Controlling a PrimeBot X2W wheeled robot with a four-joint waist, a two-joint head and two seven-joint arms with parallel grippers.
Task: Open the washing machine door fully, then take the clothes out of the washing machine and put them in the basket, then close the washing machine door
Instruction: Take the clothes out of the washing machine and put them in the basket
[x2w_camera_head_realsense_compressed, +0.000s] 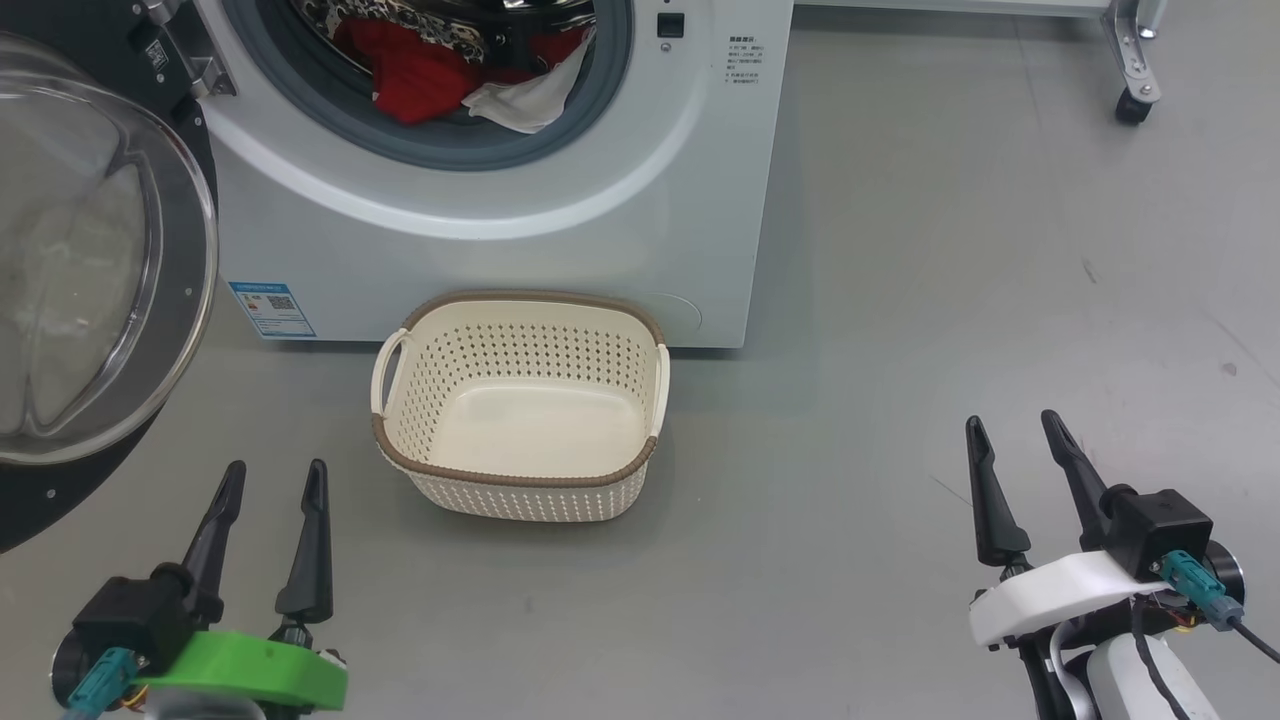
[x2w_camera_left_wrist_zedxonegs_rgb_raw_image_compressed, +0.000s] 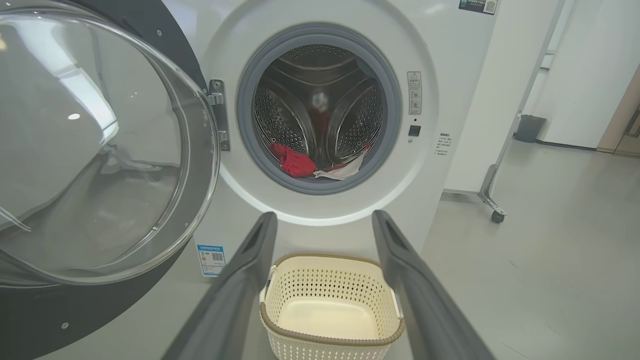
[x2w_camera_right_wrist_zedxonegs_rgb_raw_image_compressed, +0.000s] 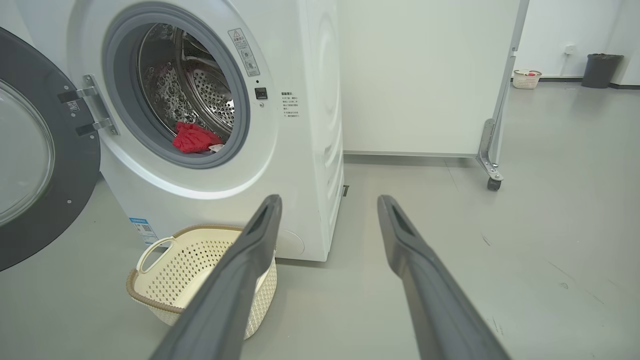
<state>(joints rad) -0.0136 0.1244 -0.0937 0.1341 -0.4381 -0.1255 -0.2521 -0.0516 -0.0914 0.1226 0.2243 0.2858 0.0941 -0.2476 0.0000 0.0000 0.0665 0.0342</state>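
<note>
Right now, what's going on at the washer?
Nothing is being handled. The washing machine door is open on the robot's left. The clothes, red pieces and a white one, lie at the front of the drum of the washing machine. The basket sits empty on the floor just in front of the machine. The left end effector and the right end effector are both open and hold nothing, short of the machine.

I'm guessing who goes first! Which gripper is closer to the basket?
The left gripper, on the green mount: it is close to the cream basket, while the right gripper, on the white mount, stands far off.
</note>
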